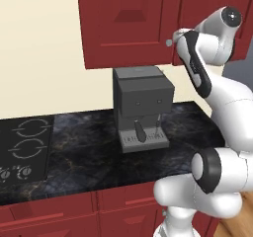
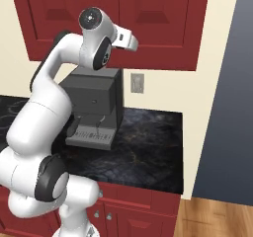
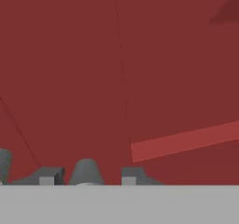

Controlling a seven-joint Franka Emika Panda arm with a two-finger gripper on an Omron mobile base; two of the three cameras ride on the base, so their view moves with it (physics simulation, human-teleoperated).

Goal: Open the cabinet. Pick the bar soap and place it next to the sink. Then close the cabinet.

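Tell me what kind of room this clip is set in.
A simulated home kitchen, by the look of it: a grey coffee machine stands on a dark marbled counter, a stovetop is set into it, and a dark red wall cabinet hangs above.

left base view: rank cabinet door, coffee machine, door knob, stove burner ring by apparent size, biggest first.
1. cabinet door, cropped at the top, still largest
2. coffee machine
3. stove burner ring
4. door knob, tiny, right beside the gripper

Apparent size only; the machine stands nearer the camera.
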